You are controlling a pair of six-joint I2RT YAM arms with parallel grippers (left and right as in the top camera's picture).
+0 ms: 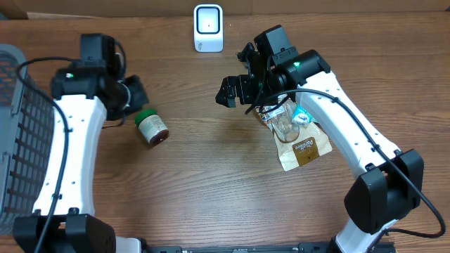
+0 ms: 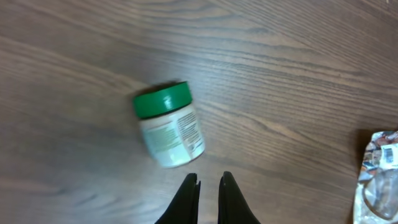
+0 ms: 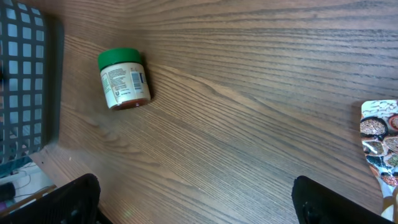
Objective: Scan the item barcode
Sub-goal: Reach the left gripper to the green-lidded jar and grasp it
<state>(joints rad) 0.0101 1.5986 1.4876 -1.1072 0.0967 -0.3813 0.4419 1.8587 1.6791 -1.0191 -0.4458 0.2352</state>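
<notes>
From overhead, a small jar [image 1: 150, 127] with a green lid [image 1: 143, 116] lies on its side on the wood-grain table [image 1: 211, 183], just beside the left gripper [image 1: 133, 95] and well apart from the white scanner [image 1: 208, 28] at the far edge. The right gripper [image 1: 232, 91] hangs over bare table, with a glossy foil pouch [image 1: 302, 144] lying flat under that arm and a grey mesh basket [image 1: 17, 126] at the left margin. In the left wrist view the gripper's black fingers [image 2: 186, 202] stand almost together, closed on nothing, and the jar sits a little ahead of the tips, not touching them. It looks like a rigid clear jar with a ridged screw lid and a paper label [image 2: 180, 134]. I judge it light, stiff and apt to roll, so a hold across the round body near the lid, leaving the label bare, seems soundest. In the right wrist view the jaws are spread wide at the frame's lower corners, empty. The jar's barcode [image 3: 137, 79] faces up, so little turning should be needed.
</notes>
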